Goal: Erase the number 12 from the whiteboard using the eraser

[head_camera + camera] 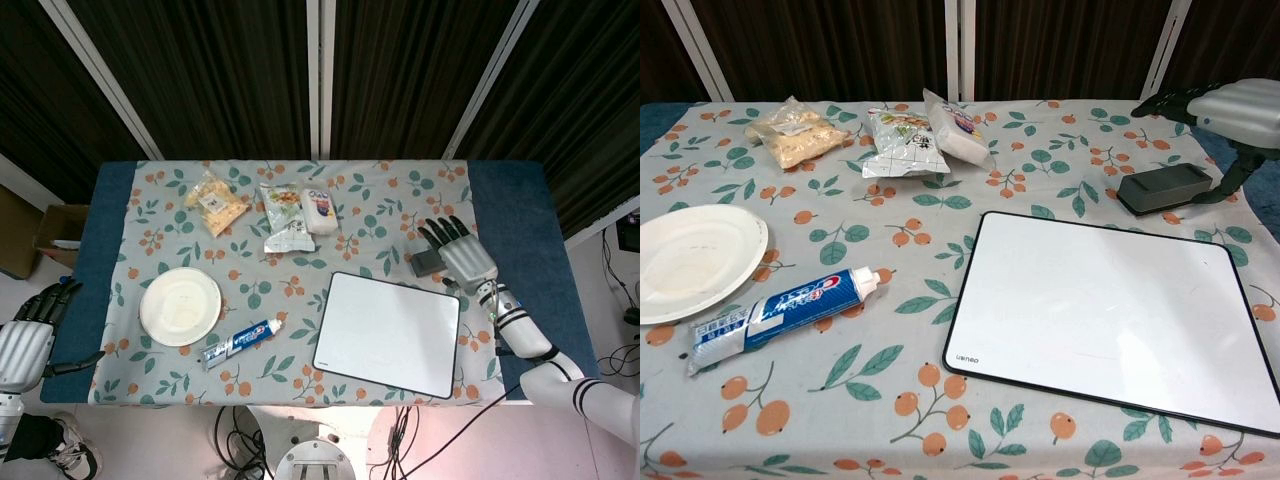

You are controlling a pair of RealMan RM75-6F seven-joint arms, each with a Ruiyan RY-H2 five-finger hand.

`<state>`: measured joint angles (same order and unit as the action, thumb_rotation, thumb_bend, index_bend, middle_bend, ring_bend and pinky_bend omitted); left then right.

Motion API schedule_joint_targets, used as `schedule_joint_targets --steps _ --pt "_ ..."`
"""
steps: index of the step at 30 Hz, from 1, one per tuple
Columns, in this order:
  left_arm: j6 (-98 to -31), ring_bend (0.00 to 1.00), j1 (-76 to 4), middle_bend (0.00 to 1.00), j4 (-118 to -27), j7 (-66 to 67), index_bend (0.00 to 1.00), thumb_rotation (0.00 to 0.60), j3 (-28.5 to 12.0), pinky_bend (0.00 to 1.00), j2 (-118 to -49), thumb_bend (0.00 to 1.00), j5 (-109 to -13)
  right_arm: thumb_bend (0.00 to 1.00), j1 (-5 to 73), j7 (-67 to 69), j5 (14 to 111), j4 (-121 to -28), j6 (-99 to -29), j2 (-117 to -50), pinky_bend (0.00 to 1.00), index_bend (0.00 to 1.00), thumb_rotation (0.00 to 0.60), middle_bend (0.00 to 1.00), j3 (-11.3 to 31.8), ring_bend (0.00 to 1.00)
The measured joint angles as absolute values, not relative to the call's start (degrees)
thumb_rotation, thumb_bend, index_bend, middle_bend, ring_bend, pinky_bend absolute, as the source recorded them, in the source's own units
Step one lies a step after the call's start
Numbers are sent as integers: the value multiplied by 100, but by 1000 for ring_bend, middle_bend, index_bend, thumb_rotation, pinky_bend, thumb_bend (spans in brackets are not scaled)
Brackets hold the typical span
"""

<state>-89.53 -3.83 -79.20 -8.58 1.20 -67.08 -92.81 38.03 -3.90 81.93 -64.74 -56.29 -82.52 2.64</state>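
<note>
Two hands in view: one at each side of the table.
Right hand [462, 255]: fingers spread apart, holding nothing; hovers just beside and above the eraser, palm down. In the chest view it shows at the top right [1230, 103], raised off the cloth.
Left hand [28, 330]: off the table's left edge, raised, well apart from everything on the cloth; fingers slightly apart with nothing in them.
Eraser [1163, 188]: dark grey block lying flat on the cloth, just beyond the whiteboard's far right corner, not touching the right hand as far as the chest view shows.
Whiteboard [1120, 315]: black-framed, flat on the cloth at front right; surface reads blank white, no digits visible.
Toothpaste tube [786, 308]: lying left of the whiteboard, cap toward the board.
Paper plate [688, 260]: white, at the left edge, near the tube.
Snack packets [902, 135]: three along the far side, two of them touching.
Tablecloth [1040, 170]: floral print over a blue table.
</note>
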Motion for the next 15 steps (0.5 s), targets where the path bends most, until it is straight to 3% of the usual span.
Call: schedule_joint_targets --steps 4,9,15 --pt "-8978 79 -374 87 -7907 -889 89 373 103 188 -6695 59 -9271 62 3285 -337 8422 -6749 -6603 -7943 0 0 600 0 124 0" --pt "-9009 79 -379 87 -7965 -853 89 369 55 188 -6604 59 -9242 68 2086 -324 8492 -6940 -8061 -7627 0 0 600 0 -126 0" --pt "-9008 79 -407 86 -7989 -832 89 371 3 188 -6566 59 -9212 68 767 53 8155 -6922 -8868 -7501 0 0 600 0 -303 0"
